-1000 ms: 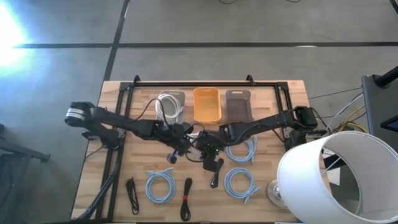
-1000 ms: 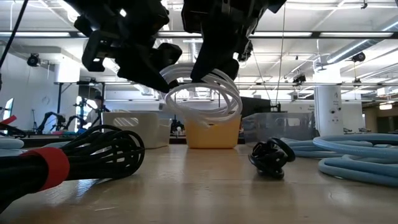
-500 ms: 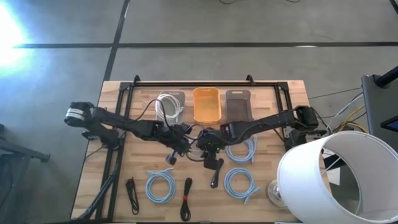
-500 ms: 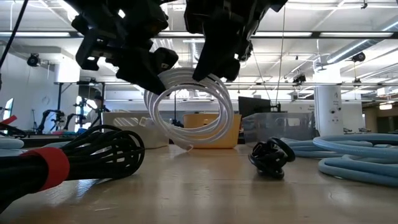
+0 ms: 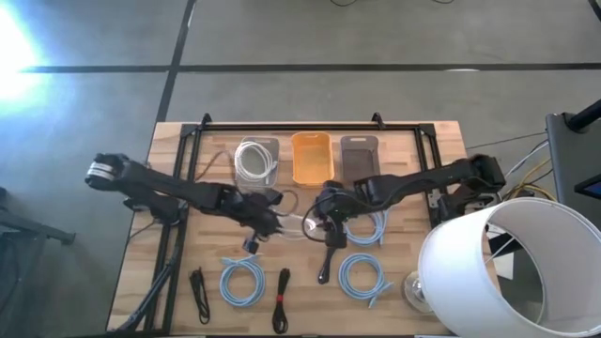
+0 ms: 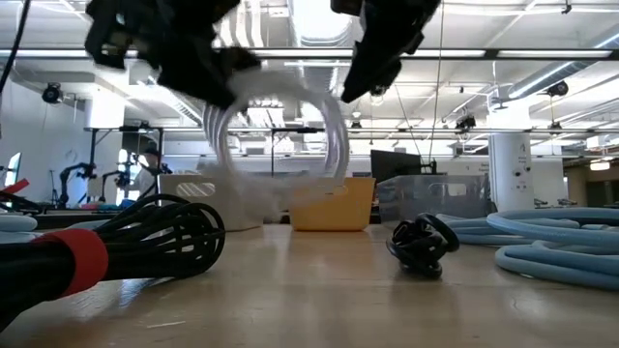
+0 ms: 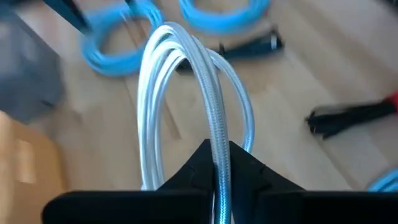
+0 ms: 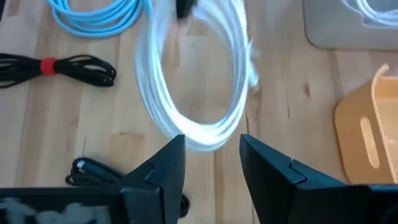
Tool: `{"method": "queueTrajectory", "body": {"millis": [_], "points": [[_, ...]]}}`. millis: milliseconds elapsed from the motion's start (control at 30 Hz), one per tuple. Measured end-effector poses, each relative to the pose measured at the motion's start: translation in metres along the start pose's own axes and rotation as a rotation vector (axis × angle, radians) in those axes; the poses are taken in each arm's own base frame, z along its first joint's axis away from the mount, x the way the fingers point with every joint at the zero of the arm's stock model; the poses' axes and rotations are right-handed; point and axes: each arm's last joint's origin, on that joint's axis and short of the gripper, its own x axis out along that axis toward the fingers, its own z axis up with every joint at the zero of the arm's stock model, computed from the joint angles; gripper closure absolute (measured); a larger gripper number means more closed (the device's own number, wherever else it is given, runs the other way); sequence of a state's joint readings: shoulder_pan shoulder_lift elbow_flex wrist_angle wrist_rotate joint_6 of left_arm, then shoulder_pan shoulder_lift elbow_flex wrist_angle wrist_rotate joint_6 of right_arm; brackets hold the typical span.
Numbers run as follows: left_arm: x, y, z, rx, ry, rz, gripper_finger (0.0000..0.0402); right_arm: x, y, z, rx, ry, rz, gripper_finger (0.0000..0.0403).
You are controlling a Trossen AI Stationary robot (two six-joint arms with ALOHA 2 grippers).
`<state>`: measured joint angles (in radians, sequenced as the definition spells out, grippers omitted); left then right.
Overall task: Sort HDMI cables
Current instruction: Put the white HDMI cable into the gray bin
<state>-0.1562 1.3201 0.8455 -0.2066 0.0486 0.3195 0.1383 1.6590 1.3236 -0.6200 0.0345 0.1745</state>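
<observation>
A white coil [image 5: 293, 223] hangs between my two grippers above the table's middle; it shows as an upright ring in the low view [image 6: 279, 135]. My left gripper [image 5: 266, 221] is shut on it. My right gripper [image 5: 325, 216] is open and empty, with the coil [image 8: 199, 81] just beyond its fingertips [image 8: 211, 152]. A second white coil [image 5: 252, 160] lies in the clear tray [image 5: 270, 145]. Three light-blue coils [image 5: 244, 282] [image 5: 364, 275] [image 5: 368, 227] and three black bundles [image 5: 199, 293] [image 5: 282, 299] [image 5: 326, 265] lie on the wood. My left gripper pinches a single strand of the white coil's rim [image 7: 216, 140] between its two fingers, which lie across the strand. The coil stands out from the fingers as an upright ring. It is lifted clear of the table [image 6: 280, 179].
The orange tray [image 5: 313, 158] and the grey tray [image 5: 359, 155] stand beside the clear tray at the far side. A black frame [image 5: 310, 125] runs along the far edge. A large white lampshade [image 5: 498, 272] stands at the near right corner.
My right gripper has opened, let go of the white coil and drawn back toward the table's right edge. My left gripper keeps hold and has carried the coil a little toward the left. The coil still hangs as an upright ring.
</observation>
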Motion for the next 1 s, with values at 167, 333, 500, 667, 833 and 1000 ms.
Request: {"method": "queueTrajectory", "body": {"millis": [167, 333, 500, 667, 833, 1000], "points": [[-0.045, 0.004, 0.011, 0.019, -0.101, 0.127, 0.0381, 0.004, -0.004, -0.021, 0.078, 0.039, -0.012, 0.0261], [-0.082, 0.009, 0.002, 0.158, 0.038, 0.397, 0.0376, 0.017, -0.007, -0.038, 0.145, 0.034, -0.035, 0.0255], [-0.094, 0.021, -0.019, 0.261, 0.373, 0.672, 0.0380, 0.028, -0.008, -0.047, 0.164, -0.003, -0.020, 0.0248], [-0.079, 0.032, -0.041, 0.269, 0.517, 0.542, 0.0377, 0.032, -0.008, -0.046, 0.166, -0.054, -0.005, 0.0246], [-0.060, 0.046, -0.061, 0.364, 0.722, 0.527, 0.0376, 0.034, -0.007, -0.044, 0.158, -0.083, 0.003, 0.0248], [-0.040, 0.055, -0.073, 0.432, 0.842, 0.441, 0.0375, 0.034, -0.007, -0.044, 0.092, -0.084, 0.000, 0.0246]]}}
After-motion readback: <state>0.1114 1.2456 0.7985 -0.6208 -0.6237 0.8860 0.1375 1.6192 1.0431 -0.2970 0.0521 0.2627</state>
